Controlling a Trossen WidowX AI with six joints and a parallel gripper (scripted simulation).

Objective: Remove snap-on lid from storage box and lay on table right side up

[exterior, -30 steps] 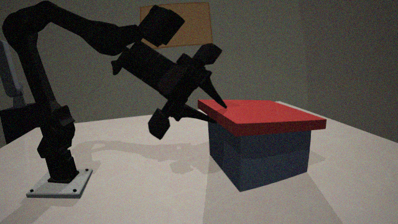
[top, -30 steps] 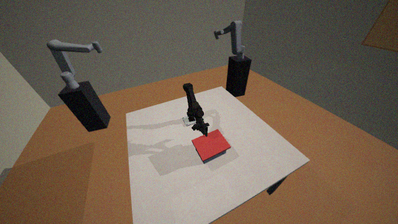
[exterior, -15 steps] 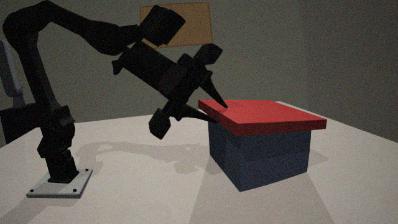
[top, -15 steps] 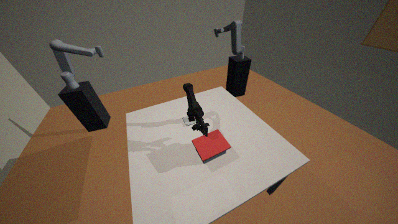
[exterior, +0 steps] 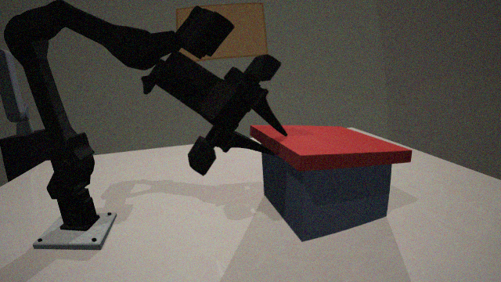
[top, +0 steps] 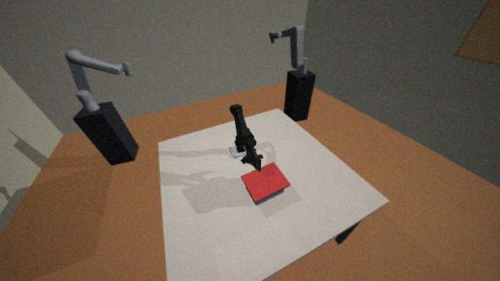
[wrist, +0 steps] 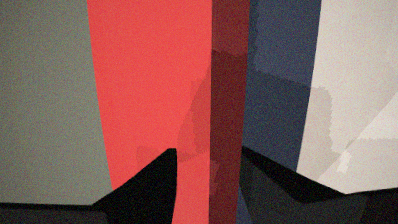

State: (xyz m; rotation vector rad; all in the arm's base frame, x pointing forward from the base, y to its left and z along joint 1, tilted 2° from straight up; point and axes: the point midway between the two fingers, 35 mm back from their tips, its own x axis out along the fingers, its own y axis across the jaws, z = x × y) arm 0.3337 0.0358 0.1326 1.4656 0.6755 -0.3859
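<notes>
Two jaws across red lid [exterior: 333, 146] edge; blue box [wrist: 280, 90] wall beneath.

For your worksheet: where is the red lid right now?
In the exterior view, the red lid sits atop the blue box, its near-arm edge pinched by the tool.

Red lid [exterior: 337, 146]: flat, square, thin slab, overhanging the box walls on the visible sides. Seated on top of the box, near level, right side up. Near corner pinched between 2 dark fingers [exterior: 274, 119], 1 above, 1 below the edge.

Storage box [exterior: 333, 196]: dark blue, rectangular, upright, resting on the white table [exterior: 156, 243], near its centre in the top view.
</notes>
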